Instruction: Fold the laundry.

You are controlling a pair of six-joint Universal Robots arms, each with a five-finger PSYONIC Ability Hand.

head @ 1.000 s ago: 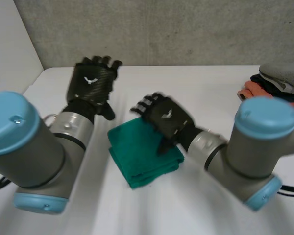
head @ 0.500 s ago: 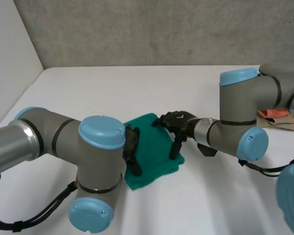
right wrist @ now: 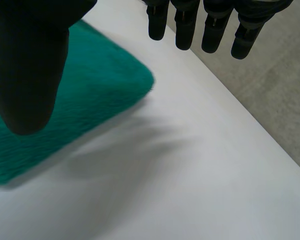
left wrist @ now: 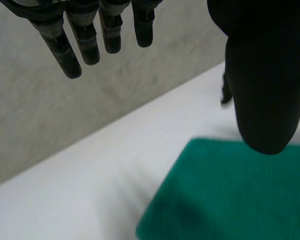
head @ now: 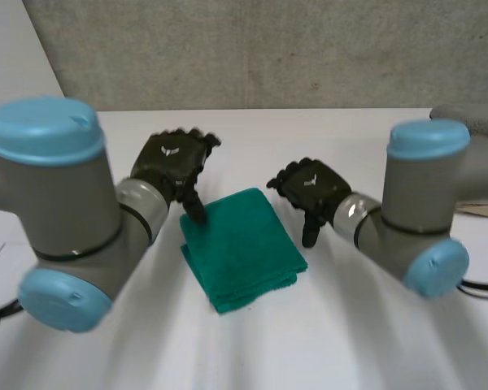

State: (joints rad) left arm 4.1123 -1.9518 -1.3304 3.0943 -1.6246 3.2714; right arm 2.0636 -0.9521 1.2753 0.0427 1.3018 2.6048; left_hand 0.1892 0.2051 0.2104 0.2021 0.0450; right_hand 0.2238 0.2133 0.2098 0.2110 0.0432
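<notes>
A folded green towel lies flat on the white table, between my two hands. My left hand hovers above the towel's far left corner, open, fingers straight, holding nothing. The left wrist view has the towel under the thumb, with the fingers spread above bare table. My right hand hangs just off the towel's right edge, open and empty. From the right wrist, a towel corner lies beneath the thumb.
A pile of clothes in grey, orange and dark colours sits at the table's far right edge, partly behind my right arm. A grey concrete wall runs along the back. Bare tabletop lies in front of the towel.
Both hands have moved lower and drawn apart to either side of the towel. The towel lies as it did.
</notes>
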